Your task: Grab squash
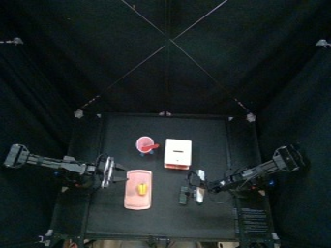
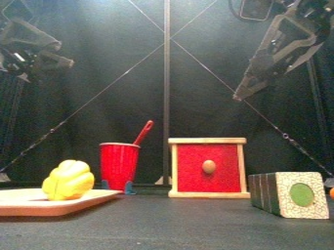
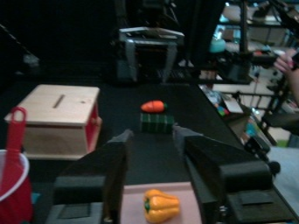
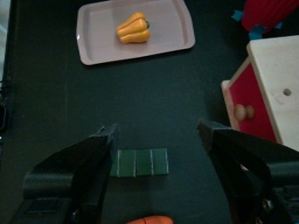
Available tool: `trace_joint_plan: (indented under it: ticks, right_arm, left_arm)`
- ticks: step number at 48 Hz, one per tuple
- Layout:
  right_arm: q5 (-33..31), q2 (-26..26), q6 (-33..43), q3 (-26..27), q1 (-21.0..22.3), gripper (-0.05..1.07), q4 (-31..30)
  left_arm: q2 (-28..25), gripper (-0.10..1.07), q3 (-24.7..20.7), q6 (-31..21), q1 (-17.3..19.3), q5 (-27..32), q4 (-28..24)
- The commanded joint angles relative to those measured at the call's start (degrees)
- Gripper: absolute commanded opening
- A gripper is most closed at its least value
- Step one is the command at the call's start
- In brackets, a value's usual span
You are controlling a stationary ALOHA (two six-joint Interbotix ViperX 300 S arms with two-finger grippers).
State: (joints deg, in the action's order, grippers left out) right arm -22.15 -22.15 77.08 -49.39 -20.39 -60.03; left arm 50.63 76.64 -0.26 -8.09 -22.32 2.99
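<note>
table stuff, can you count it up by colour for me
Yellow: 1, the lumpy yellow squash on the pale pink tray
Pink: 1, that tray
Red: 3, the red plastic cup, the red spoon in it and the red-fronted wooden box
Green: 1, the dark green block
Orange: 1, the small orange piece
Total: 7

It is dim in here: black curtains swallow most of the light, and from high above the small black counter (image 1: pixel 162 174) reads as a dark patch with only a few bright spots of colour. Light seems to fall from overhead, since the pale pink plastic tray (image 4: pixel 131 32) glows evenly and the yellow-orange squash (image 4: pixel 133 28) on it casts almost no shadow. At table height the red plastic cup (image 2: pixel 119 165) and red-fronted wooden box (image 2: pixel 208 167) look crisp. The left wrist picture is soft and smeared, the left end effector (image 3: pixel 152 175) blurred; the room beyond the curtains is brighter there.
</note>
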Motion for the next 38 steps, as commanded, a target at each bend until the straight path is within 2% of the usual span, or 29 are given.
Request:
trace_joint_plan:
  ticks: [1,4,10,18,24,38]
  right_arm:
    - [0.2,-1.8,0.2,0.1,-0.1,1.00,-0.2]
    - [0.3,-2.0,0.2,-0.1,-0.1,1.00,0.0]
    - [0.2,-1.9,0.2,-0.2,-0.6,1.00,0.4]
    - [0.2,-2.5,0.2,0.0,-2.5,1.00,0.2]
    - [0.2,-2.7,0.2,-0.4,-3.6,1.00,0.2]
    - [0.0,-3.8,0.1,-0.4,-4.3,1.00,0.4]
  left_arm:
    - [-3.9,0.92,-1.1,0.1,-2.4,0.0,-0.3]
    - [-7.1,0.98,-2.0,0.2,-3.5,0.5,-0.3]
    - [-12.8,1.00,-4.7,0.0,-4.4,3.6,0.0]
    - [-21.1,1.00,-9.9,0.0,-4.7,14.9,3.4]
    - [-25.4,1.00,-14.0,0.2,-4.7,21.0,5.1]
    - [-28.2,1.00,-17.5,-0.1,-4.2,25.4,6.6]
